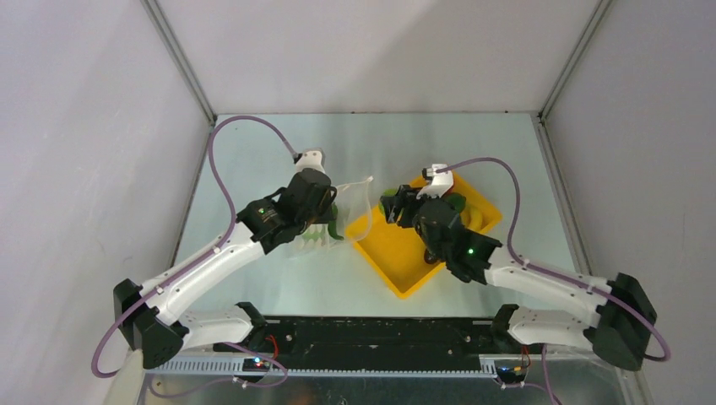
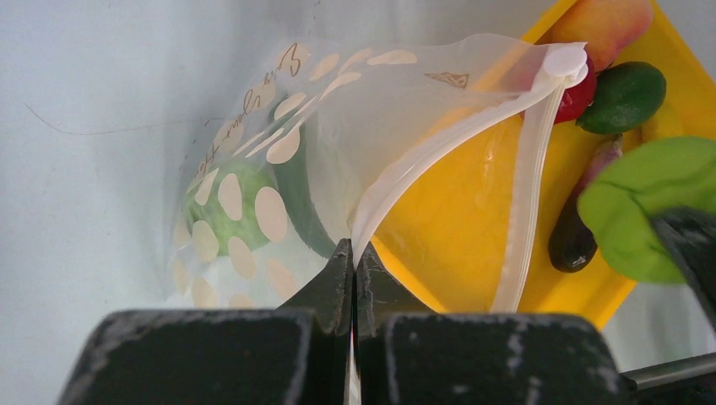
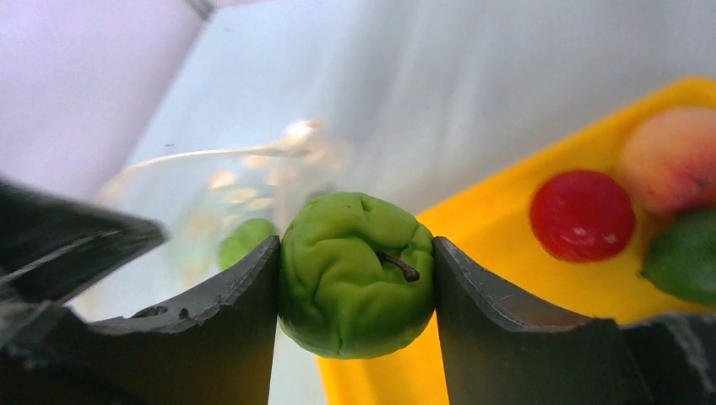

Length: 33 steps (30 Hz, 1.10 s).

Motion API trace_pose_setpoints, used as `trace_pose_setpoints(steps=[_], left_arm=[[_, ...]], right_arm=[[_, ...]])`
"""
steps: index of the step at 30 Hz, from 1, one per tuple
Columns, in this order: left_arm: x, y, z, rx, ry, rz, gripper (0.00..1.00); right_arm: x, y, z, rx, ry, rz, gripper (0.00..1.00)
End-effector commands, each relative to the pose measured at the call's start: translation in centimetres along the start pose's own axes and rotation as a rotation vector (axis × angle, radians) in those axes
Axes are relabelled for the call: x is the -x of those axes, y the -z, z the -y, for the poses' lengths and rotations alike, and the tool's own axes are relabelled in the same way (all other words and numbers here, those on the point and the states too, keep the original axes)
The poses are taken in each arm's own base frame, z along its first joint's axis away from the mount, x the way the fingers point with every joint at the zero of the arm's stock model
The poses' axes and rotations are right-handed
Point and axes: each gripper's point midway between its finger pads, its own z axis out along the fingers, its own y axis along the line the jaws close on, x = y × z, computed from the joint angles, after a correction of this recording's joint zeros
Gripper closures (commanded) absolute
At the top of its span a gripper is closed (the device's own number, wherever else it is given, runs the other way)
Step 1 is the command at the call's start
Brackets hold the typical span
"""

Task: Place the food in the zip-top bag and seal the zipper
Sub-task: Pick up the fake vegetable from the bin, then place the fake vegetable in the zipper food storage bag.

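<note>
- Brown cursive writing [image 2: 291, 59] is printed near the top edge of the clear plastic zip-top bag with white dots [image 2: 279, 169]; it is too slanted and creased to be read.
- The left gripper [image 2: 353, 253] is closed, and the bag's mouth edge is pinched between its black fingers.
- The bag is held up from the grey table [image 1: 253, 160], just left of the yellow rectangular plastic tray [image 1: 397, 261].
- A round green toy fruit [image 2: 224, 211] and a green toy cucumber [image 2: 300, 198] are seen inside the bag.
- The narrow white zipper [image 2: 523, 194] is parted, so the mouth gapes towards the tray.
- A wrinkled green toy fruit with a brown stem [image 3: 355, 287] is clamped between the fingers of the right gripper [image 3: 356, 283], above the tray's left edge.
- A red toy tomato [image 3: 583, 215], a toy peach [image 3: 675, 156], a smooth green toy fruit [image 3: 688, 257] and a dark purple toy eggplant [image 2: 574, 240] are left in the tray.
</note>
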Motion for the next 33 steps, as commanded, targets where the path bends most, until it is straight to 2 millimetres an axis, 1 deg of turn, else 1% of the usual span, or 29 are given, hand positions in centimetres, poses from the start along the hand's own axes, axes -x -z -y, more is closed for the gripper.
trace_pose_setpoints(steps=[1,2,3,5,6,8,9,13,16,19,20,22,25,26,27,28,30,32,33], left_arm=[[1.2,0.1,1.2,-0.044,0.025,0.037,1.0],[1.2,0.1,1.2,-0.045,0.025,0.037,1.0],[1.2,0.2,1.2,-0.046,0.024,0.037,1.0],[1.1,0.1,1.2,-0.044,0.024,0.035,1.0],[1.0,0.1,1.1,-0.043,0.024,0.033,1.0],[1.0,0.1,1.0,-0.041,0.022,0.032,1.0],[1.0,0.2,1.0,-0.042,0.022,0.032,1.0],[0.8,0.3,1.2,-0.056,0.027,0.03,1.0],[0.6,0.3,1.5,-0.075,0.029,0.023,1.0],[0.6,0.3,1.6,-0.078,0.031,0.02,1.0],[0.6,0.3,1.6,-0.077,0.031,0.021,1.0],[0.7,0.4,1.5,-0.077,0.032,0.025,1.0],[0.7,0.4,1.4,-0.073,0.03,0.026,1.0],[0.6,0.4,1.4,-0.072,0.03,0.024,1.0],[0.7,0.4,1.4,-0.071,0.03,0.026,1.0],[0.7,0.4,1.3,-0.07,0.029,0.025,1.0],[0.7,0.4,1.3,-0.068,0.029,0.026,1.0],[0.7,0.5,1.3,-0.068,0.03,0.029,1.0],[0.7,0.5,1.2,-0.067,0.029,0.029,1.0]], right_arm=[[4.0,2.8,-6.0,0.313,0.083,0.074,0.59],[4.1,3.2,-6.9,0.359,0.103,0.077,0.59],[4.1,3.8,-8.2,0.419,0.108,0.08,0.58],[3.7,4.1,-9.5,0.47,0.146,0.09,0.57],[3.6,4.0,-9.6,0.474,0.159,0.093,0.57],[3.4,3.7,-10.2,0.481,0.157,0.094,0.55],[2.9,3.3,-10.4,0.48,0.165,0.083,0.53],[2.5,2.1,-11.5,0.483,0.178,0.063,0.47],[2.0,1.2,-12.8,0.501,0.178,0.041,0.46],[1.7,0.8,-13.8,0.517,0.18,0.016,0.4],[1.3,0.5,-13.8,0.513,0.184,0.004,0.39],[1.0,0.1,-13.7,0.492,0.18,-0.008,0.33],[0.9,-0.1,-13.3,0.468,0.17,-0.012,0.29],[0.9,-0.2,-13.1,0.455,0.168,-0.013,0.23],[1.0,-0.2,-13.0,0.45,0.161,-0.013,0.2],[1.0,-0.3,-12.7,0.436,0.159,-0.015,0.12],[1.3,-0.2,-12.3,0.421,0.152,-0.016,0.02],[1.7,-0.1,-11.8,0.407,0.144,-0.018,0.01],[2.2,0.2,-11.8,0.408,0.134,-0.011,0.01]])
